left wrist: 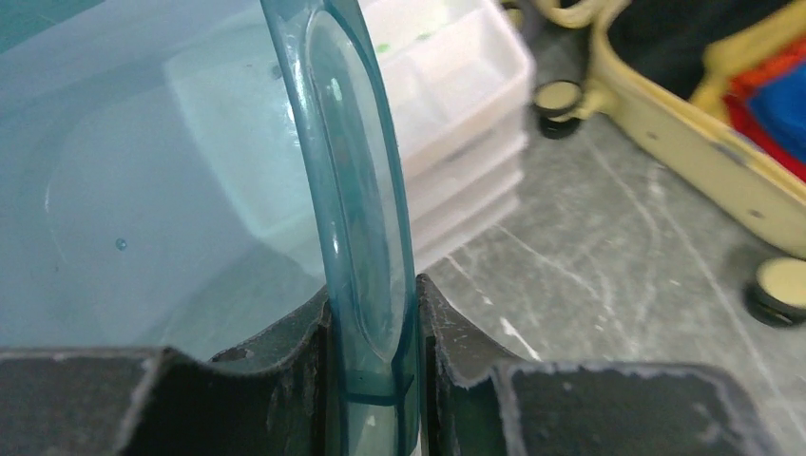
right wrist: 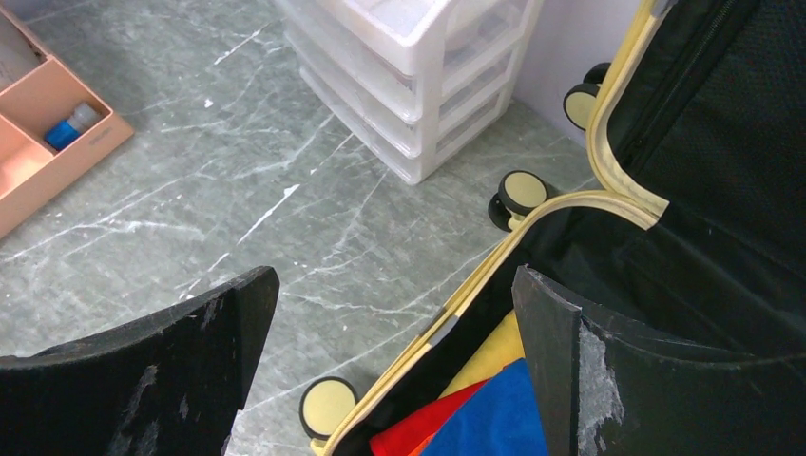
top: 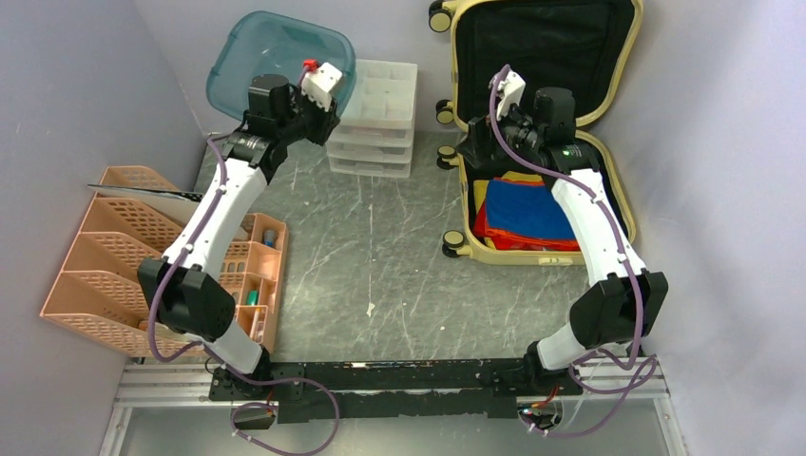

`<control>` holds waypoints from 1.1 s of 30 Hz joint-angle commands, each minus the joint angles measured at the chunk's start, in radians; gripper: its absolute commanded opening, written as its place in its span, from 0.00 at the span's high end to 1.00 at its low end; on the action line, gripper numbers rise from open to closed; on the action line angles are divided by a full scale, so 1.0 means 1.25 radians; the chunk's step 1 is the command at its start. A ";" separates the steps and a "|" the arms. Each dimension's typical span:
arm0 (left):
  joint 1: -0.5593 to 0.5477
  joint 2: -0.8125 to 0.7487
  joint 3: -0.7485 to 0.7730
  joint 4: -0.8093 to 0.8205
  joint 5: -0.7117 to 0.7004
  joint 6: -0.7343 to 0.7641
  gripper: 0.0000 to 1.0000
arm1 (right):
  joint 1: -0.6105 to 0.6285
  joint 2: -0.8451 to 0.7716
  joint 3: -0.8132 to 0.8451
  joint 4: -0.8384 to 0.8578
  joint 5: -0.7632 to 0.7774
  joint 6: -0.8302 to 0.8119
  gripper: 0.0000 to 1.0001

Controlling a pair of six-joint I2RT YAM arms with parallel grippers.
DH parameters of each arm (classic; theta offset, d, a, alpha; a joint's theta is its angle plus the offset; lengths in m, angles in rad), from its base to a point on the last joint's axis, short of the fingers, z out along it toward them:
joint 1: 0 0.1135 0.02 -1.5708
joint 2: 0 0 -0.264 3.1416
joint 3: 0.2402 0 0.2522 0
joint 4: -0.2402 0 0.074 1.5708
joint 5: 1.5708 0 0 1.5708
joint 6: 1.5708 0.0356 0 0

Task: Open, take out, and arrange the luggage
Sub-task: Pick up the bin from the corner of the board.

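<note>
The luggage [top: 518,256] lies open at the right, its pale yellow shell on the table and its black-lined lid [top: 542,47] leaning on the back wall. Folded blue, red and yellow cloths [top: 532,214] fill the lower half. My right gripper [top: 478,157] hangs open above the luggage's left rim [right wrist: 494,266], one finger over the table, the other over the cloths [right wrist: 494,408], with nothing between them. My left gripper [top: 328,112] is shut on the rim [left wrist: 356,190] of a teal plastic tray [top: 271,52], which is tilted up at the back left.
A white drawer unit [top: 375,119] stands between the tray and the luggage. A peach file rack with a compartment organiser [top: 124,256] takes up the left side. Grey walls close in on the left, back and right. The luggage's wheels [right wrist: 328,404] stick out to its left.
</note>
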 commanded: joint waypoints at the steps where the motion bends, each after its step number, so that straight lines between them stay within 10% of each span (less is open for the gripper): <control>1: -0.030 -0.070 0.063 -0.062 0.161 0.051 0.77 | -0.013 -0.025 -0.003 0.041 0.013 0.001 0.00; 17: -0.089 -0.210 0.023 -0.329 0.519 0.131 0.77 | -0.100 0.017 0.024 0.058 0.004 0.009 0.00; 33: -0.266 -0.199 -0.238 -0.392 0.484 0.274 0.77 | -0.195 -0.043 -0.030 0.091 -0.051 0.033 0.00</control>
